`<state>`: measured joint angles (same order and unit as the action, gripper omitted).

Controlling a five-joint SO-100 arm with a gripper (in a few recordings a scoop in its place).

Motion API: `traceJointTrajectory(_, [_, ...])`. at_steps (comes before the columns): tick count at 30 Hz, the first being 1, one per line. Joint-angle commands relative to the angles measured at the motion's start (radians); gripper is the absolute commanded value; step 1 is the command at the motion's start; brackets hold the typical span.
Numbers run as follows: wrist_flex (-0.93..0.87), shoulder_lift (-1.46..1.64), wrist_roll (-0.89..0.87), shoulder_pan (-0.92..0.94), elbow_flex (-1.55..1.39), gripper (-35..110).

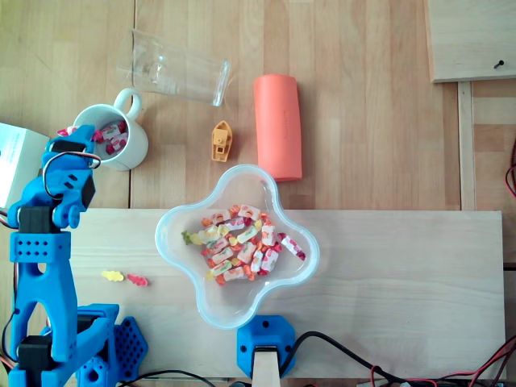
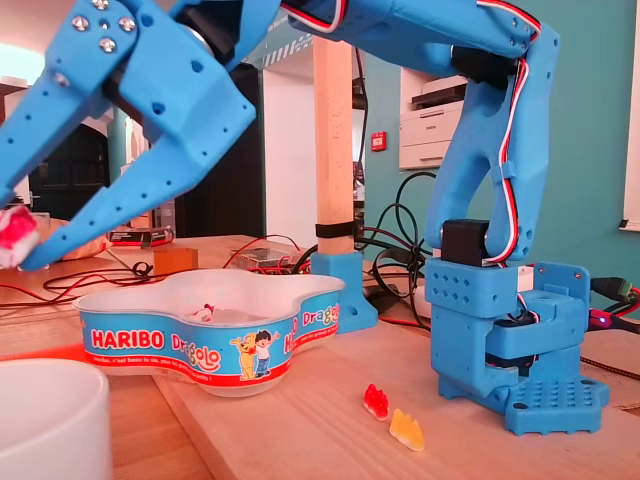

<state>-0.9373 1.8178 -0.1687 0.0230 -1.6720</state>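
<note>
1. Overhead view, left side of the table: my blue arm's gripper [image 1: 68, 133] is closed down narrow on a red-and-white wrapped sweet [image 1: 63, 131], pinched between its fingertips.
2. From the fixed view I see the same grip from the side. The two fingers converge at the gripper [image 2: 20, 245], with the wrapped sweet [image 2: 12, 232] caught at their tips against the picture's left edge.
3. A white mug [image 1: 133, 149] stands directly under the tips and just to their right in the overhead view, and more sweets [image 1: 113, 135] lie inside it. In the fixed view the white mug [image 2: 50, 420] sits below the gripper, clear of it.
4. Below and to the right of the gripper in the overhead view, well apart from it, is a clear lobed bowl [image 1: 169, 242] on a pale board, with a heap of wrapped candies [image 1: 242, 242] in it. The fixed view shows the bowl [image 2: 200, 340] beneath the fingers, with printed lettering on its wall.
5. Further right of the gripper, overhead, I see a glass [image 1: 173, 68] lying on its side, a small orange toy boat [image 1: 222, 141] and a coral cylinder [image 1: 278, 125].
6. Back along the arm from the gripper, beside its base, a yellow gummy [image 1: 113, 276] and a red gummy [image 1: 137, 280] lie close together on the board.
</note>
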Motion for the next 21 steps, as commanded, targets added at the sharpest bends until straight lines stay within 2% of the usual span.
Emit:
traceJointTrajectory(1, [0.003, -0.012, -0.006, 0.006, 0.017, -2])
traceJointTrajectory(21, [0.003, -0.110, -0.006, 0.051, 0.029, -2])
